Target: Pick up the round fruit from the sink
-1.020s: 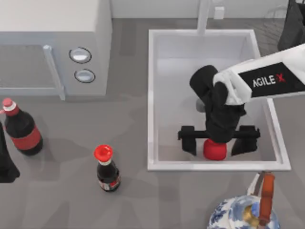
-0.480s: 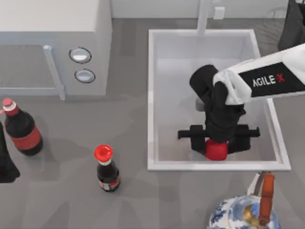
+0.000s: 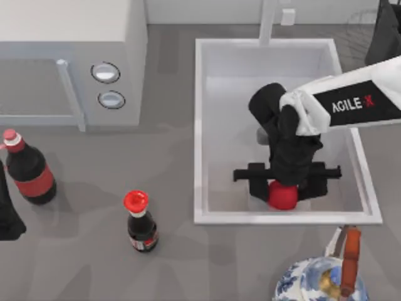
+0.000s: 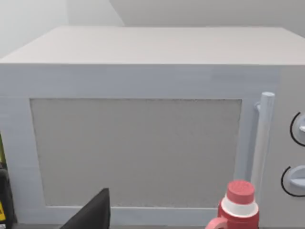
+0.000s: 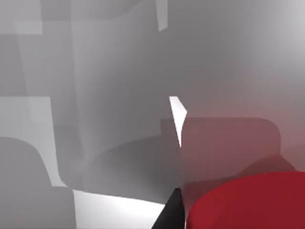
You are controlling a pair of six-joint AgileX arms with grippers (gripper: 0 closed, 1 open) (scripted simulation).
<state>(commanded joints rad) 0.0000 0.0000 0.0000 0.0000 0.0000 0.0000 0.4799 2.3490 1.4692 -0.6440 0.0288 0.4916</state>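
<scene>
Right tool (image 3: 285, 188) clamped on round fruit (image 3: 283, 196), close to sink (image 3: 199, 125) near rim; left side roomy.

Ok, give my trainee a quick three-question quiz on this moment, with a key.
1. True or false: the right pincer is shut on the fruit.
2. Where does the fruit sit in the sink?
A. near the faucet
B. near the front rim
C. outside the sink
3. Fill in: the bottle standing closest to the sink has a ___ cap.

Key:
1. True; the fingers press its sides.
2. B.
3. Red.

The left arm stays parked at the table's left edge.
</scene>
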